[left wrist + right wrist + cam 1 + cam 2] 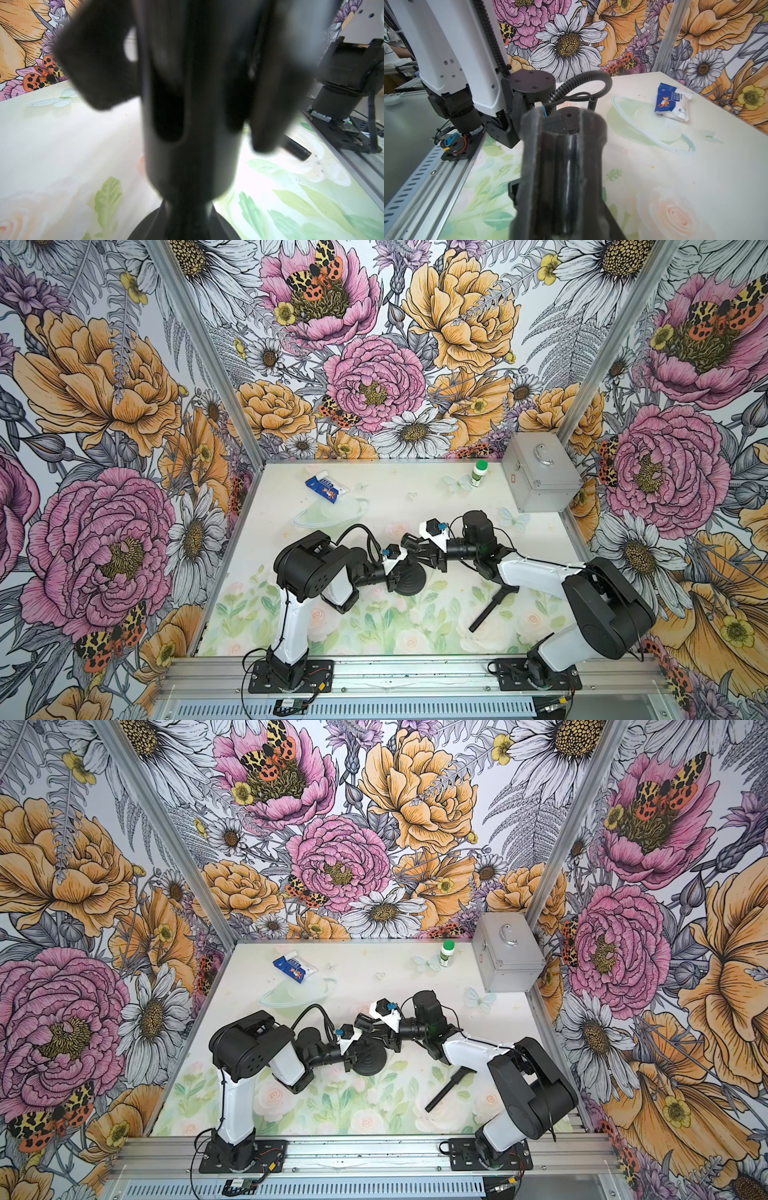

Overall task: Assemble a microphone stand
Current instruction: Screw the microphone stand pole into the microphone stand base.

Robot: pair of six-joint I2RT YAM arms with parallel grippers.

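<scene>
left pincer (pixel 398 576) gripping post (pixel 187 155), right pincer (pixel 415 551) crowding close, loose rod (pixel 491 608) nearby

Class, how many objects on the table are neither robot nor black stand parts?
3: a blue-and-white packet far left; a green-capped bottle far right; a silver case in the right corner. More could be hidden.

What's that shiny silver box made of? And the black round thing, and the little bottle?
Silver box: probably metal, maybe aluminium. It has a dull grey sheen, a metal handle and a latch.
Round base: matte black with raised rings. It could be plastic or painted metal, I can't tell which.
Little bottle: looks like smooth white plastic with a green cap.
</scene>
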